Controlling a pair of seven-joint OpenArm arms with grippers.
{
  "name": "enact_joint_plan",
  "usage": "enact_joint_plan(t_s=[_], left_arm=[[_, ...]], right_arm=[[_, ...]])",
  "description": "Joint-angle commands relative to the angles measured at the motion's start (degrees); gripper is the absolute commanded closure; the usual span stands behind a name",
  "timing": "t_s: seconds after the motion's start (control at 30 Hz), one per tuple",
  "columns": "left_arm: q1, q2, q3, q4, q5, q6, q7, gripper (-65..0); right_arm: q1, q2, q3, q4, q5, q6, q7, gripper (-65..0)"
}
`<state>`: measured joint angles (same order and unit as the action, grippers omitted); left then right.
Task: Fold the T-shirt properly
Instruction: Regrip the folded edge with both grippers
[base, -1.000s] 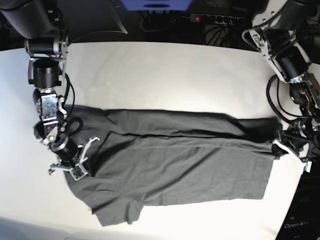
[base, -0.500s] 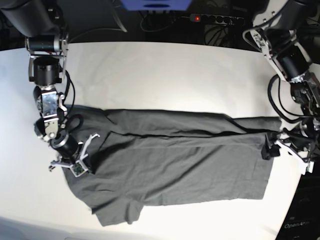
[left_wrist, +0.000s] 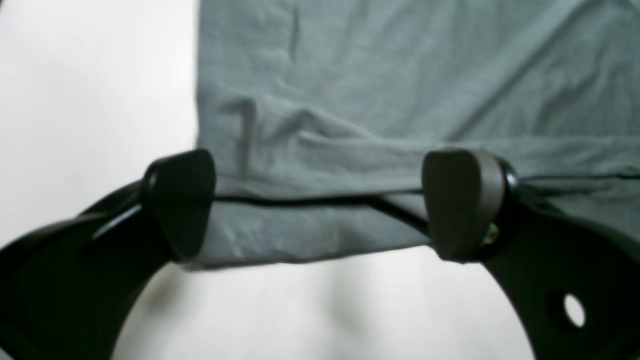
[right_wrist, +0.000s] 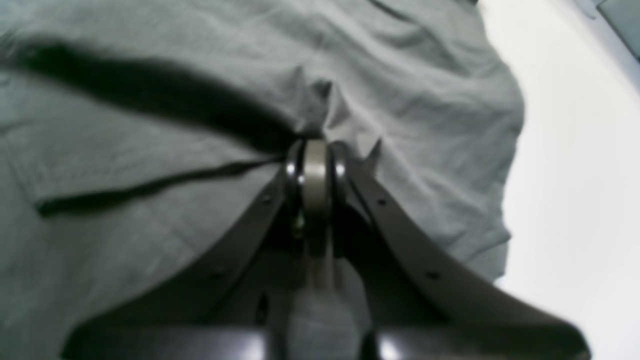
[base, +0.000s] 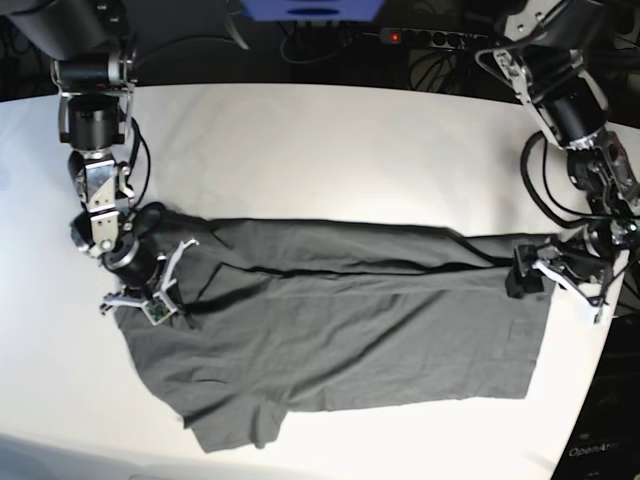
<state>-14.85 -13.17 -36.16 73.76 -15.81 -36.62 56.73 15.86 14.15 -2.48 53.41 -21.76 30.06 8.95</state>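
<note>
The dark grey T-shirt (base: 360, 340) lies spread across the white table (base: 320, 150), its far side folded over along a long crease. My left gripper (base: 530, 278) stands open at the shirt's right edge. In the left wrist view the left gripper (left_wrist: 322, 202) straddles a flat corner of the T-shirt (left_wrist: 400, 75), one fingertip (left_wrist: 180, 200) at the cloth's edge and nothing pinched. My right gripper (base: 152, 308) is shut on the shirt's left end. In the right wrist view the T-shirt (right_wrist: 125, 250) puckers around the closed right gripper (right_wrist: 316, 165).
A power strip (base: 430, 38) and cables lie beyond the table's far edge, beside a blue object (base: 312, 8). The table's right edge runs close behind the left gripper. Bare tabletop shows on the far side of the shirt and along the front.
My left gripper opened, let go of the shirt's right edge and shifted slightly left and away; that edge now lies flat. The right gripper moved a little toward the far side, still shut on the cloth.
</note>
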Motion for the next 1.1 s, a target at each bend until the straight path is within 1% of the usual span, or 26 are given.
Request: enact_joint_plan(t_s=[0.0, 0.03, 0.13, 0.2, 0.27, 0.37, 0.47, 0.6, 0.7, 0.73, 0.77, 0.8, 0.83, 0.87, 0.9, 0.93, 1.07], left_arm=[[-1.2, -1.1, 0.0, 0.9, -0.9, -0.3, -0.9, -65.0], [-1.2, -1.0, 0.0, 0.9, -0.9, -0.3, -0.9, -65.0], [-1.1, -1.0, 0.0, 0.8, -0.9, -0.3, -0.9, -65.0], [-1.0, -1.0, 0.0, 0.8, -0.9, -0.3, -0.9, -65.0], [-0.5, -1.0, 0.0, 0.9, -0.9, -0.3, -0.9, -65.0], [-0.4, -1.0, 0.0, 1.0, -0.9, -0.3, -0.9, -65.0], [-0.3, -1.0, 1.8, 1.0, -0.9, -0.3, -0.9, -65.0], [-0.3, -1.0, 2.4, 1.2, -0.9, -0.3, -0.9, -65.0], [-0.3, -1.0, 2.4, 1.3, -1.0, -0.3, -0.9, -65.0], [-0.3, -1.0, 2.4, 1.4, -1.0, -0.3, -0.9, -65.0], [-0.5, -1.0, 2.4, 1.4, -1.0, -0.3, -0.9, -65.0], [-0.7, -1.0, 2.4, 1.2, -1.0, -0.3, -0.9, -65.0], [-0.8, -1.0, 2.4, 0.9, -1.0, -0.3, -0.9, -62.5], [-0.8, -1.0, 2.4, 0.9, -1.0, -0.3, -0.9, -56.9], [-0.8, -0.9, 2.4, 0.9, -1.0, -0.3, -0.9, -52.0], [-1.1, -0.5, 2.4, 0.9, -1.0, -0.3, -0.9, -47.0], [-2.1, 0.3, 2.4, 0.8, -0.4, -0.3, -0.9, -27.0]], right_arm=[[1.5, 1.3, 0.9, 1.2, 0.9, -0.6, 1.3, -2.6], [1.5, 1.3, 1.6, 1.2, 0.9, -0.6, 1.3, -5.1], [1.9, 1.3, 4.5, 1.2, 0.8, -0.6, 1.3, -17.8], [1.9, 1.4, 5.5, 1.2, 0.8, -0.6, 1.5, -25.1], [1.9, 1.5, 6.0, 1.8, 0.8, -0.6, 2.3, -30.2], [1.1, 1.6, 6.0, 2.9, 0.8, -0.5, 5.8, -32.4], [0.0, 1.6, 6.0, 4.7, 0.7, -0.5, 6.1, -32.4], [-2.2, 2.2, 6.1, 6.9, 0.7, -0.5, 6.1, -31.6], [-5.4, 2.6, 6.7, 9.1, 0.8, -0.6, 6.1, -30.9], [-6.8, 2.6, 7.6, 10.1, 0.8, -0.6, 6.1, -29.3], [-8.2, 2.5, 8.4, 11.3, 0.8, -0.6, 6.1, -25.1], [-9.1, 2.4, 8.7, 12.2, 0.8, -0.6, 6.1, -19.6], [-9.8, 2.2, 8.7, 13.0, 0.8, -0.6, 6.1, -12.9], [-10.3, 1.5, 8.8, 13.4, 0.8, -0.6, 6.1, -6.7], [-10.5, 1.4, 8.9, 13.6, 0.8, -0.6, 6.1, -1.9], [-10.6, 1.2, 8.9, 13.6, 0.8, -0.6, 6.1, 0.0], [-11.4, 1.1, 8.9, 13.0, 1.0, -0.6, 6.1, -0.9]])
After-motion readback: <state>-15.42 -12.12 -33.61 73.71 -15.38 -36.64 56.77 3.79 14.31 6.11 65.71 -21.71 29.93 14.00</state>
